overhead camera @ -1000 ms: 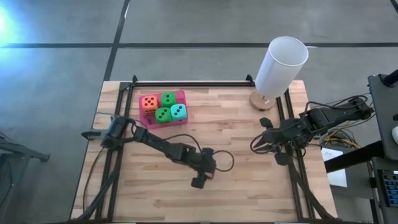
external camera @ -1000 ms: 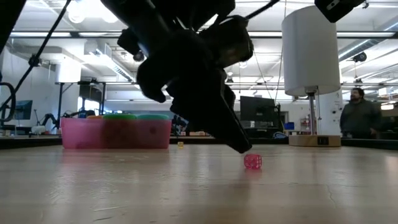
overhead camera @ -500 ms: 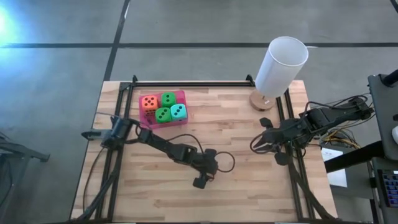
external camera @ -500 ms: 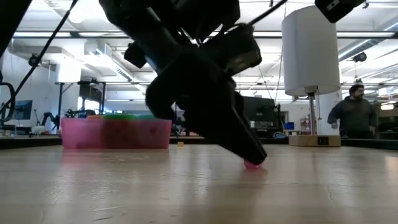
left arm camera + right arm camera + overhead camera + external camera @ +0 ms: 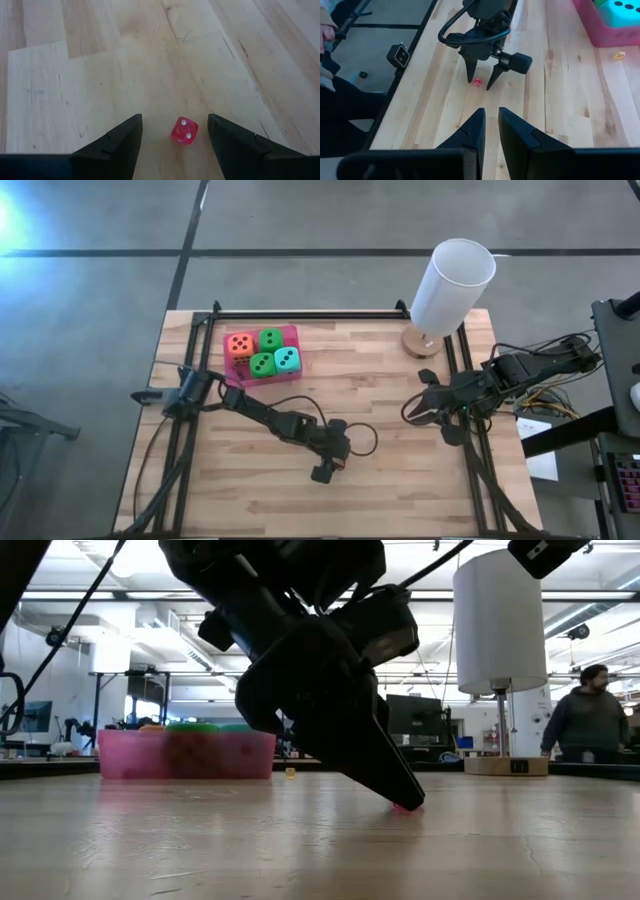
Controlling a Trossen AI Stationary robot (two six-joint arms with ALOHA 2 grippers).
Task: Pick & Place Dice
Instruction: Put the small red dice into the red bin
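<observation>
done: four big dice (image 5: pixel 262 352) sit in your pink tray (image 5: pixel 292 333)
left: left gripper (image 5: pixel 172 145) fingers apart, straddling small red die (image 5: pixel 184 131), probably ungripped
right gripper (image 5: pixel 490 131): together, idle

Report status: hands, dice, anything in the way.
Left hand open, down on the table, straddling a small red die, not gripping. Right hand shut, waiting at the right edge. Four big dice sit in the pink tray. Nothing blocking.

No readable text, labels or numbers anywhere.
</observation>
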